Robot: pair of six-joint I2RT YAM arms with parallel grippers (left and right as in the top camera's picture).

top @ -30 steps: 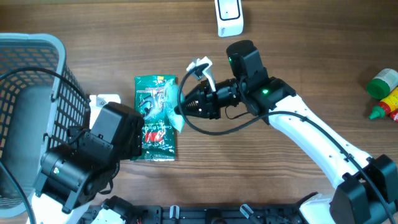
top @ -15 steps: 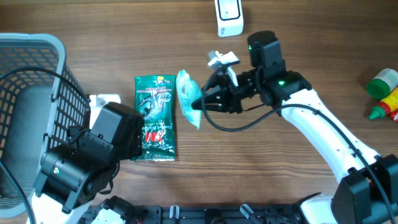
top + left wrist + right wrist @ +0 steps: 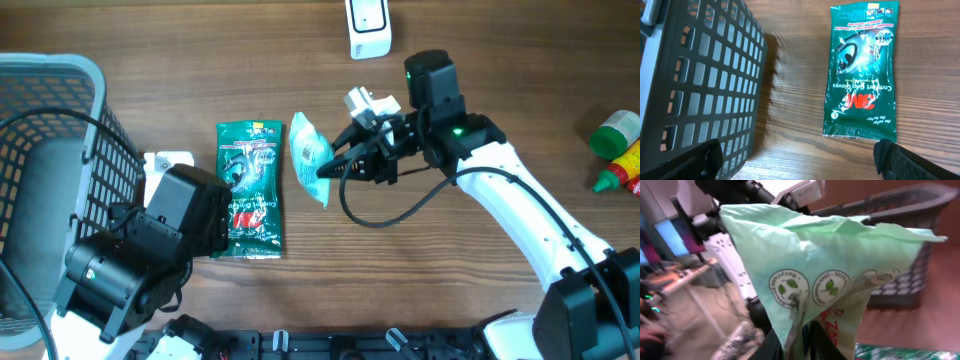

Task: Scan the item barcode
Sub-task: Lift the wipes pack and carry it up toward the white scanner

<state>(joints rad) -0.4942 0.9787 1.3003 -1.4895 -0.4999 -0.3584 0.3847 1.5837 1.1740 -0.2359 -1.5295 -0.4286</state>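
Note:
My right gripper [image 3: 331, 168] is shut on the edge of a pale green plastic pouch [image 3: 308, 158], holding it in the air over the table's middle. In the right wrist view the pouch [image 3: 830, 265] fills the frame, pinched at its lower edge between the right gripper's [image 3: 807, 335] dark fingers. A white scanner [image 3: 368, 25] stands at the table's far edge. A dark green glove packet [image 3: 250, 190] lies flat left of the pouch. My left gripper [image 3: 800, 165] is open and holds nothing, high above the table.
A grey mesh basket [image 3: 50, 180] fills the left side, its wall [image 3: 705, 75] close beside my left gripper. A green and a red bottle [image 3: 620, 150] lie at the right edge. A small white object [image 3: 168, 160] lies by the left arm.
My right gripper has carried the pale green pouch up and to the right, away from the green packet, and turned it. The left arm has not moved.

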